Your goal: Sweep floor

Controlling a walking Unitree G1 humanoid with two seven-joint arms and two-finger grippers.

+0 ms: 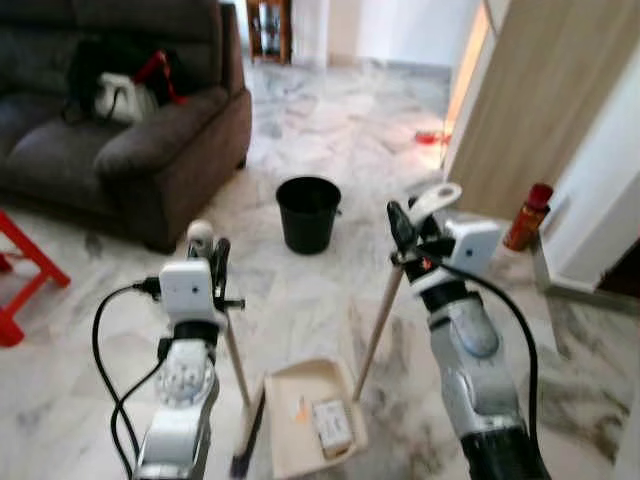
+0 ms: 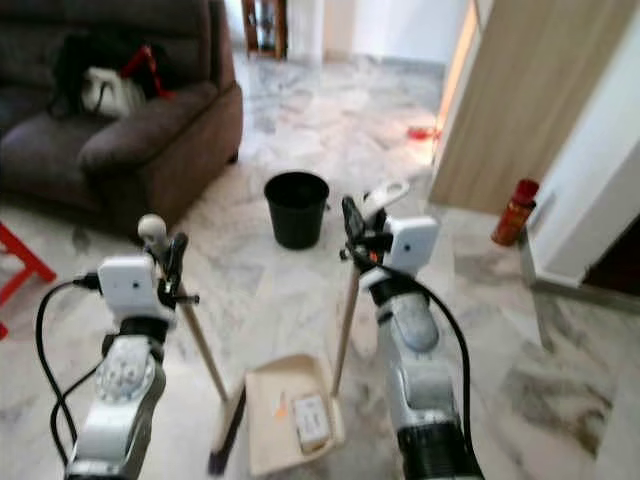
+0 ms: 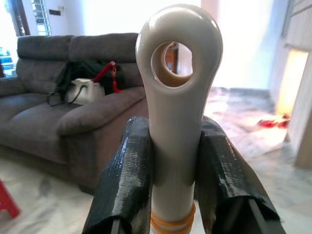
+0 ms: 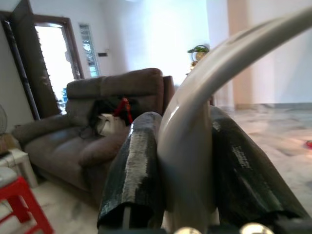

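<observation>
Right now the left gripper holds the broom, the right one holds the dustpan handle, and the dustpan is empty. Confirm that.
Not quite: the dustpan is not empty; the left eye view shows a small box in it. The left gripper does hold the broom, and the right gripper the dustpan handle.

Dustpan (image 1: 300, 420) on the floor (image 1: 330, 130) nearest, between broom (image 1: 236, 365) at left and dustpan handle (image 1: 380, 318) at right. Bucket (image 1: 308, 212) farther, centre. Sofa (image 1: 120, 110) far left, bag (image 1: 122, 95) on it. Bottle (image 1: 527, 217) right, by the wall.

no readable text, labels, brands or numbers anywhere, item in the dustpan (image 1: 310, 415) too blurred
</observation>
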